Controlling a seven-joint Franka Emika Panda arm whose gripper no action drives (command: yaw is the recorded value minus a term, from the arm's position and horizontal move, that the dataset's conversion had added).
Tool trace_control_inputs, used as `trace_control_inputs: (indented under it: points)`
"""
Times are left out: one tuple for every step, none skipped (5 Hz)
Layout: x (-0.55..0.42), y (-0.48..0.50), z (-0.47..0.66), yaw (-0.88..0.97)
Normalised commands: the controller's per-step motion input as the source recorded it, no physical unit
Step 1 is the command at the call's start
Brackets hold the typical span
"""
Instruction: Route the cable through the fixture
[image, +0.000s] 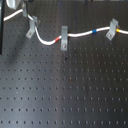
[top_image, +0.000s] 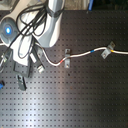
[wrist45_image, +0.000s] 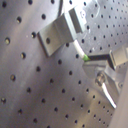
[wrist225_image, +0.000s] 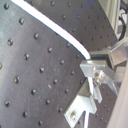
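The white cable (image: 47, 42) runs across the board in both exterior views, with red (image: 58, 38), blue (image: 94, 33) and yellow-orange (image: 117, 32) bands. The fixture (image: 31, 28) is the dull-grey leaning clip at the first exterior view's upper left, and the cable passes at its forked top. My gripper (top_image: 36, 54) hangs right beside it, under the arm. In the second wrist view the cable (wrist225_image: 55, 31) runs through between the fingers of the gripper (wrist225_image: 92, 65), which is shut on it, with the fixture (wrist225_image: 80, 107) close by. The first wrist view shows the fixture (wrist45_image: 62, 30) with the cable (wrist45_image: 80, 50) leaving it toward the fingertips.
An upright grey clip (image: 64, 39) and a brighter leaning clip (image: 112, 30) hold the cable further along, toward the first exterior view's right. The black perforated board (image: 65, 90) stretches toward the front. The white arm with black hoses (top_image: 35, 25) covers the second exterior view's upper left.
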Motion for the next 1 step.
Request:
trace_control_inputs:
  points:
    - [-0.001,-0.006,0.00,-0.05]
